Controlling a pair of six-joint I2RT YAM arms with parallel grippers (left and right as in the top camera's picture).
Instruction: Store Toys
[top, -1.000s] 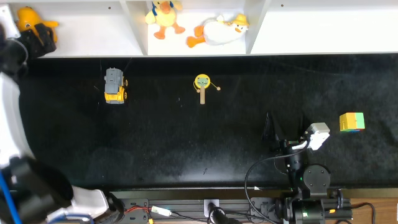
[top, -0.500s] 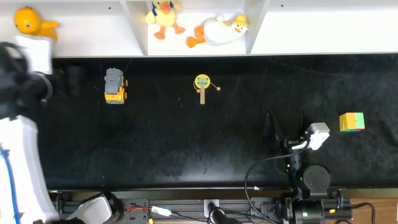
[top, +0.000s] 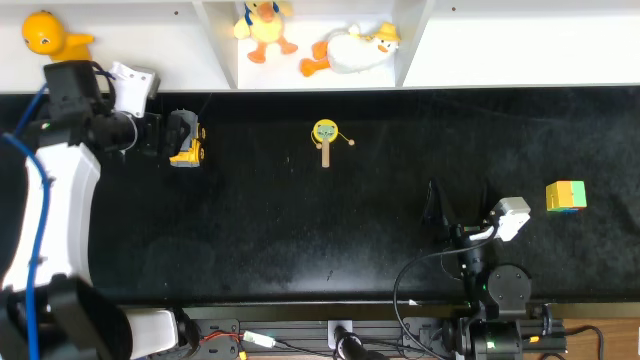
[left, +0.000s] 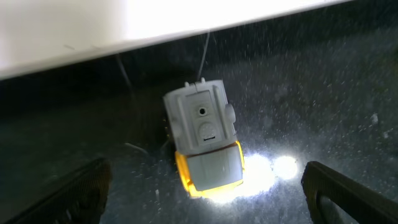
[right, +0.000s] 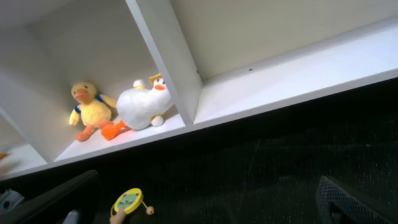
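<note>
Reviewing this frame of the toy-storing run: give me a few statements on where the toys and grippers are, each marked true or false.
1. The left gripper is open, right beside the toy truck. True.
2. The toy truck sits inside a shelf compartment. False: it stands on the black table, in front of the shelf.
3. Two plush toys share the middle shelf compartment. True: a yellow plush duck and a white plush bird.
4. The right gripper holds the coloured cube. False: it is open, and the cube lies apart from it on the table.
</note>
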